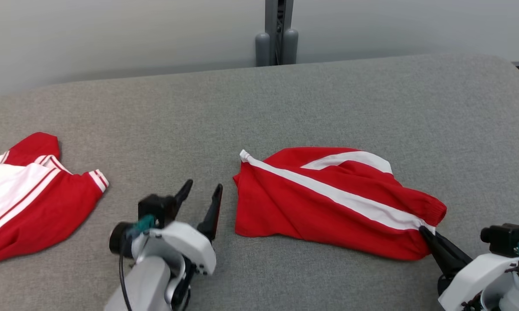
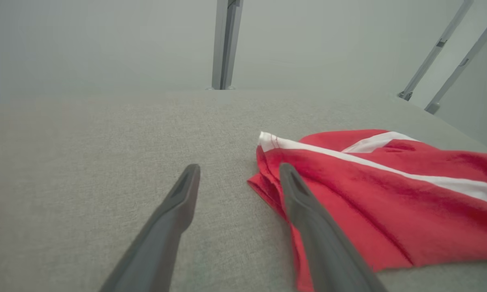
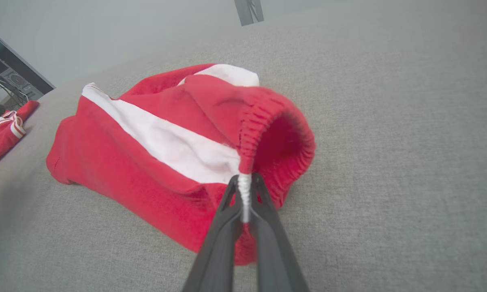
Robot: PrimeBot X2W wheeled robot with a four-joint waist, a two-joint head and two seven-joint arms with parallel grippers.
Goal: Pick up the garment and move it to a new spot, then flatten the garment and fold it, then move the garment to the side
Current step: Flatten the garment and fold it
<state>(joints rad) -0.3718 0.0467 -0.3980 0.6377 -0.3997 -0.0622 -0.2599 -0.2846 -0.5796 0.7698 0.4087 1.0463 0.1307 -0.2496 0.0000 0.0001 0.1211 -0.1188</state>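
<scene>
— One grip made: our right fingers pinch the hem of the red garment, lying on the table; our left fingers stand open beside it.
— Pickup's begun, we judge; next, lift and carry.

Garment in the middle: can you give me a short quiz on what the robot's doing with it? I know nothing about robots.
1. True or false: the right end effector is shut on the garment.
2. The left end effector is: A) open; B) shut on the garment; C) holding a cup.
3. Fill in: the other garment lies to the robot's ____.
Key: 1 true; 2 A; 3 left.
</scene>
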